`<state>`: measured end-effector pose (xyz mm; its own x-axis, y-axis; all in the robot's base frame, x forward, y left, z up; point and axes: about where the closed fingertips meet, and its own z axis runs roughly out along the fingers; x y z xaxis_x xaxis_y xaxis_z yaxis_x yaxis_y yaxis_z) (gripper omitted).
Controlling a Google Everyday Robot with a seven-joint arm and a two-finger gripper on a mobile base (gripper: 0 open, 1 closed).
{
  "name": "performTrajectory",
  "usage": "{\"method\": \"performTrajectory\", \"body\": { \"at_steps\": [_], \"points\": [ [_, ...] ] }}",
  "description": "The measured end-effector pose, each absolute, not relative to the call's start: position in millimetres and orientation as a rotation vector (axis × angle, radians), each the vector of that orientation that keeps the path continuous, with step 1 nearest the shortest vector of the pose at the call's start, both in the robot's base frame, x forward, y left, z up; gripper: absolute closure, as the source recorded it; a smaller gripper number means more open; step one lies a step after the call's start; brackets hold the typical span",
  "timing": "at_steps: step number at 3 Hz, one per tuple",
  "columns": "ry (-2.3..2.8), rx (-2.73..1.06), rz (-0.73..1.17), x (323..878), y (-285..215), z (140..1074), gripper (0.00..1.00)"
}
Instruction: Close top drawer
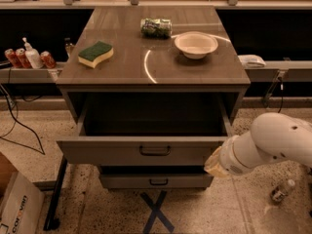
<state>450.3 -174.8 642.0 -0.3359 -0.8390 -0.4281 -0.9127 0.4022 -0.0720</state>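
The top drawer (107,152) of the grey-brown cabinet stands pulled well out, and its deep box looks empty. Its flat front panel carries a small dark bar handle (155,150) at the centre. My white arm (273,140) reaches in from the right. My gripper (213,164) is at the arm's beige tip, against the right end of the drawer's front panel, low near its bottom corner.
A lower drawer (122,181) sits slightly out beneath. On the cabinet top (131,67) lie a green-yellow sponge (95,53), a green can (156,27) and a white bowl (196,44). Cans and a bottle (28,57) stand on the left shelf. A cardboard box (14,204) and a small bottle (282,191) are on the floor.
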Motion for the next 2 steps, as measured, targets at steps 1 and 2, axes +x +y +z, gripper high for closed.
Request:
{"method": "performTrajectory", "body": {
  "at_steps": [1,2],
  "points": [
    [2.206,-1.462,0.217,487,-169,645,1.00],
    [2.165,-1.425,0.195,514,-166,648,0.81]
  ]
}}
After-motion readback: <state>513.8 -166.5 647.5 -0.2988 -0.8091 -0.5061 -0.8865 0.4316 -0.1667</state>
